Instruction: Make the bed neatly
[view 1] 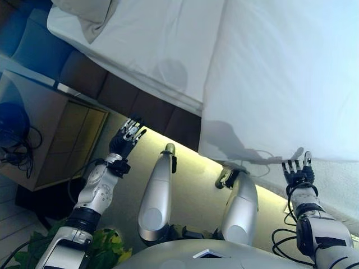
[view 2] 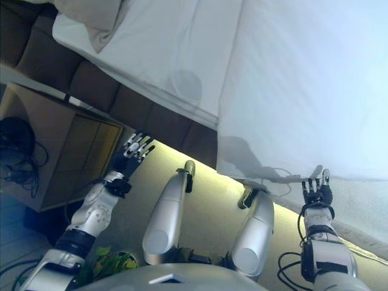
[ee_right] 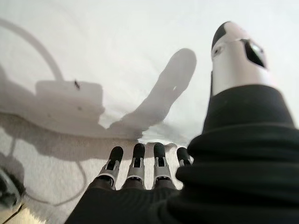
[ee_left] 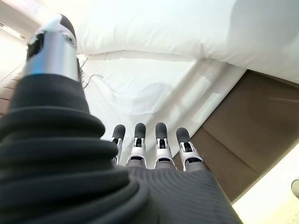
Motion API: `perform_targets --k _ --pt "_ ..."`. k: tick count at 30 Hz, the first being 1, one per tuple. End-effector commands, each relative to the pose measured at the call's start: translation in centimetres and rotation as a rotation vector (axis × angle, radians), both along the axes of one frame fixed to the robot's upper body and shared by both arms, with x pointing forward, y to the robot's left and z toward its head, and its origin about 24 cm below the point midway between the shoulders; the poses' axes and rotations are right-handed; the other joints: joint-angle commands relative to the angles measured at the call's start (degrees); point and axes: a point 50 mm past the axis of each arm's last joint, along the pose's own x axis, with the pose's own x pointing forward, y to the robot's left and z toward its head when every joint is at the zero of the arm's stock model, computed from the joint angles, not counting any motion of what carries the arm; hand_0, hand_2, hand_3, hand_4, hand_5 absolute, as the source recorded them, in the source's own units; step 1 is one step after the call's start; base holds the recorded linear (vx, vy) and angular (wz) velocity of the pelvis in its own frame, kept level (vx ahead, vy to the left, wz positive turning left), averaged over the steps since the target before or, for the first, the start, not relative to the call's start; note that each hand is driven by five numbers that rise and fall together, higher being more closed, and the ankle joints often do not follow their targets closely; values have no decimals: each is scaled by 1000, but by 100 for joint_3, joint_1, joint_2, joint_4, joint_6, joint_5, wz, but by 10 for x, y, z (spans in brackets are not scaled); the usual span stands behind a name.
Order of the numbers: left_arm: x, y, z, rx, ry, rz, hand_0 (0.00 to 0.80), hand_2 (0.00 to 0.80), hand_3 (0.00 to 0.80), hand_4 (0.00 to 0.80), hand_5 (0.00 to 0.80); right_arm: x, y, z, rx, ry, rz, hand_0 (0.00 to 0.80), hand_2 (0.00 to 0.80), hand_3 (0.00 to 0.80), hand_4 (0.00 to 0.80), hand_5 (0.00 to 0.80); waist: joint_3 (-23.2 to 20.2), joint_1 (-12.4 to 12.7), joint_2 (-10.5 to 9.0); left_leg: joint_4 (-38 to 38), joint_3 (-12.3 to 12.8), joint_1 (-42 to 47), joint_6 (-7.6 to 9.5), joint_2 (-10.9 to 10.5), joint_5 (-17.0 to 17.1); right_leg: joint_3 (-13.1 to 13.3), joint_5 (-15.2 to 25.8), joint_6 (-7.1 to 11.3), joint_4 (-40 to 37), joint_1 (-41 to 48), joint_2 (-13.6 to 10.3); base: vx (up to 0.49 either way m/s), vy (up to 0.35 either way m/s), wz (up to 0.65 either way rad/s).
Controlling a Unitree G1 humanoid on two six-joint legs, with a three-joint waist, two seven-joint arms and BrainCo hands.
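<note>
- Duvet (view 1: 291, 73): plain white, unpatterned, right half of the bed.
- Sheet (view 1: 162, 50): plain white, left of the duvet.
- Pillow (view 1: 90, 14): off-white, far left.
- Bed base (view 1: 140, 106): dark brown, padded panels along the near side.
- Nightstand (view 1: 61, 134): light brown wood, at left.
- Floor (view 1: 190, 179): pale yellowish beige.
- Plant leaves (view 1: 106, 246): green, near left.
- Left hand (view 1: 128, 138) and right hand (view 1: 296, 171): silver fingers, dark tips, dark ribbed covers.

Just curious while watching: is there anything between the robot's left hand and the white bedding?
In the left eye view, only the brown padded bed frame separates the open left hand from the white sheet; nothing else lies there.
</note>
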Motion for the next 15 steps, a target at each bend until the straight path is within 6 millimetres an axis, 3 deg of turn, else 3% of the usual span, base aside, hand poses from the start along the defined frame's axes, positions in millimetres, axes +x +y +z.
perform_targets --k 1,12,13,14,15 --pt "2 0 19 -35 -92 -18 0 0 0 0 0 -26 -31 7 -44 22 -80 0 0 0 0 0 -96 20 110 344 -316 -93 115 79 -367 399 476 353 -99 -142 -311 26 42 2" --pt "-2 0 21 -50 -85 -44 0 0 0 0 0 9 -52 52 -153 -106 3 0 0 0 0 0 -134 128 257 482 -281 -308 164 -68 -387 495 362 295 250 -478 -418 16 12 6" --pt "-2 0 21 -50 -85 -45 0 0 0 0 0 12 -53 56 -162 -118 9 60 60 60 60 60 -145 141 255 475 -283 -308 162 -72 -384 487 359 293 253 -478 -424 0 0 0" --pt "-2 0 21 -50 -84 -46 0 0 0 0 0 15 -54 59 -169 -126 10 402 402 402 402 402 -153 154 257 492 -285 -319 161 -73 -387 484 352 287 277 -492 -435 0 0 0" --pt "-2 1 21 -50 -81 -47 0 0 0 0 0 18 -56 64 -182 -136 14 800 800 800 800 800 -167 167 258 520 -290 -333 159 -72 -396 485 339 284 315 -510 -444 30 -3 3"
